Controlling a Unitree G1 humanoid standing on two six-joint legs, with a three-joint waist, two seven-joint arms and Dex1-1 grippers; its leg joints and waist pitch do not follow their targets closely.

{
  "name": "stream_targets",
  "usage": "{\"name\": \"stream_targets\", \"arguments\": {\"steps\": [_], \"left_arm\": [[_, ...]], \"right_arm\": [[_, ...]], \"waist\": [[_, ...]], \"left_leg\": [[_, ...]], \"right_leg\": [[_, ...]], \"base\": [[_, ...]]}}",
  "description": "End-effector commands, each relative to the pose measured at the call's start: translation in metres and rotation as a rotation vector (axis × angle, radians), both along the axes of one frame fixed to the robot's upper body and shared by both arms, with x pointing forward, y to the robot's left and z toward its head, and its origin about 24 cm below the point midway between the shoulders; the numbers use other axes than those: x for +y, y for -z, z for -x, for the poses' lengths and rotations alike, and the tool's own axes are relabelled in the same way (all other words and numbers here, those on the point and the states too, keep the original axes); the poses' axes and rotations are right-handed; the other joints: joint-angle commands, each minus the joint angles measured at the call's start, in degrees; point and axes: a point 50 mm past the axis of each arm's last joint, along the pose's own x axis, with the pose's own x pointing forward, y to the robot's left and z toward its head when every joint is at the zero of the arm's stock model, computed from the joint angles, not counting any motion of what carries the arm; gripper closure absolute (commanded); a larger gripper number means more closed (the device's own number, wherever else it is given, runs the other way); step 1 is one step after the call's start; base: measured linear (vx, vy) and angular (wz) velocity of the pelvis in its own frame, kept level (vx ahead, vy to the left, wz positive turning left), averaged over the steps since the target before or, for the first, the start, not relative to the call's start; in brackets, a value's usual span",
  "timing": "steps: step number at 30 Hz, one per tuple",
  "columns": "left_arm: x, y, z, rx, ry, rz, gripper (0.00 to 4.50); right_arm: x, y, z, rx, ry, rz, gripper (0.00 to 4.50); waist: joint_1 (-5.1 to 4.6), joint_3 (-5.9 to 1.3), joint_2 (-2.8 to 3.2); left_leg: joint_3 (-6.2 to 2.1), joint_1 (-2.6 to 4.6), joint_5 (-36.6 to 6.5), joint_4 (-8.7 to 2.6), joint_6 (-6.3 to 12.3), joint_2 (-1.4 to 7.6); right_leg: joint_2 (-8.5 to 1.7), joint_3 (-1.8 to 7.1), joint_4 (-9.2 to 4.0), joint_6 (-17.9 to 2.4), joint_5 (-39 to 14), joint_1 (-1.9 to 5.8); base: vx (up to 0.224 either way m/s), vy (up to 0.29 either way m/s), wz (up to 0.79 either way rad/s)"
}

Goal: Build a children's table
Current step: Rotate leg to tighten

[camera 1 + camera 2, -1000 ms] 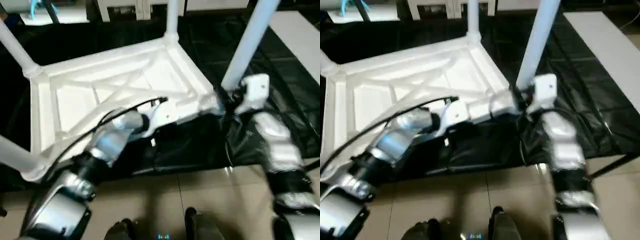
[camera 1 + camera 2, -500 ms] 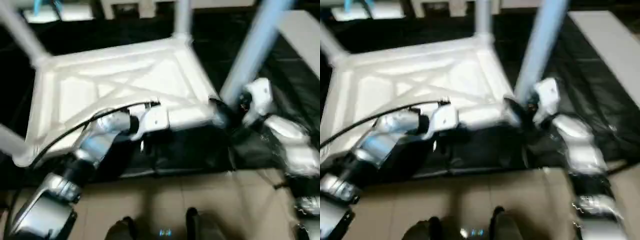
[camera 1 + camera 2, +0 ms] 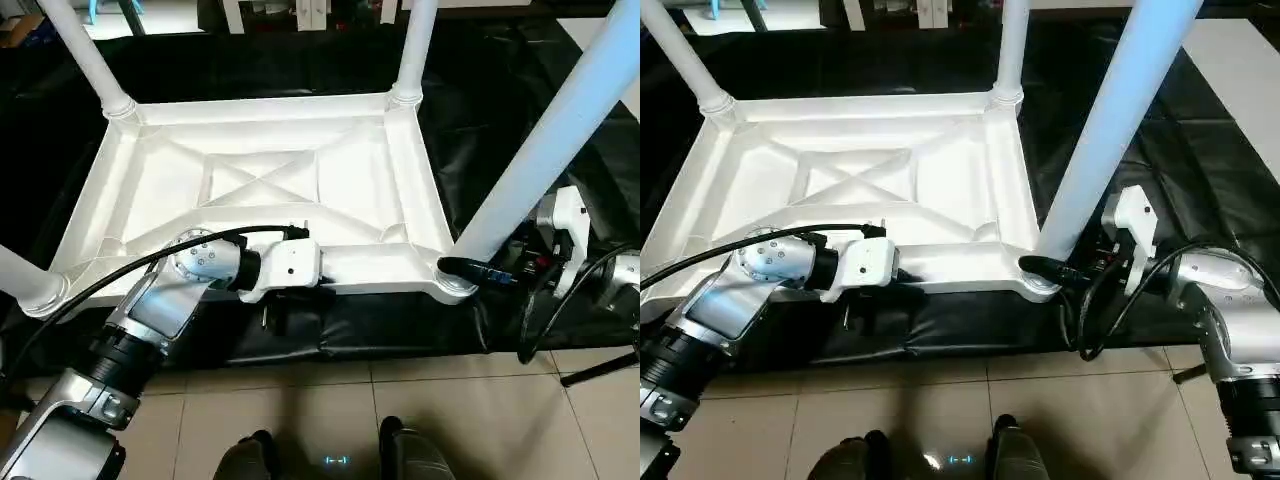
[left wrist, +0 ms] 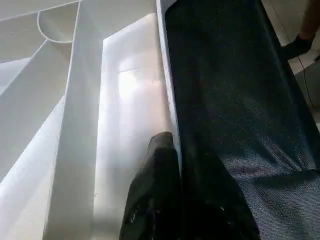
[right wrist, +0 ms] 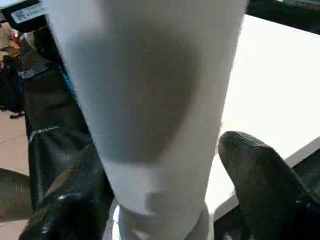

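Black-draped work table fills frame | tabletop inverted, centre | legs seated in four corner sockets, judged nearly done; flip upright remains | left gripper clenched on near rim | right gripper released, fingers flanking lower-right leg

I see my left gripper pinched shut on the white tabletop's rim, ribbed underside one side, black drape the other.
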Motion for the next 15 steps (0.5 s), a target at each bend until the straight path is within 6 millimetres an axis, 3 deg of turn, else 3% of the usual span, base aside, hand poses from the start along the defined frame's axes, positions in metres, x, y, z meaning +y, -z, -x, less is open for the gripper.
{"name": "stream_targets", "arguments": {"steps": [1, 3, 10, 15], "left_arm": [[-0.003, 0.012, 0.01, 0.058, 0.056, 0.014, 4.5], [-0.003, 0.012, 0.01, 0.057, 0.056, 0.013, 4.5], [-0.002, 0.014, 0.01, 0.05, 0.049, 0.004, 4.5], [-0.006, 0.016, 0.007, 0.035, 0.021, -0.004, 4.5]], "right_arm": [[-0.004, -0.008, -0.001, -0.028, 0.021, -0.033, 1.43], [-0.004, -0.008, -0.002, -0.031, 0.029, -0.04, 1.76], [-0.008, -0.005, -0.006, -0.037, 0.122, -0.035, 2.25], [-0.008, 0.015, -0.017, 0.005, 0.342, -0.024, 2.52]], "waist": [[-0.06, -4.55, -1.8], [-0.07, -4.58, -1.9], [-0.33, -4.55, -1.97], [-0.94, -4.52, -1.75]], "left_leg": [[0.55, 0.76, -7.3, -2.6, 9.38, 0.16], [0.55, 0.69, -6.6, -2.54, 9.73, 0.12], [0.46, 0.6, -8.1, -2.58, 8.83, 0.08], [0.33, 0.51, -9.5, -2.69, 7.06, -0.14]], "right_leg": [[-0.64, 0.59, -2.29, -14.8, -10.7, 4.18], [-0.59, 0.56, -2.21, -15.0, -9.9, 4.23], [-0.68, 0.57, -2.49, -14.1, -13.3, 4.17], [-0.66, 0.58, -2.82, -12.7, -16.5, 4.03]], "base": [[0.0, 0.0, 0.0], [0.0, 0.0, 0.0], [0.0, 0.0, 0.0], [0.0, 0.0, 0.0]]}}
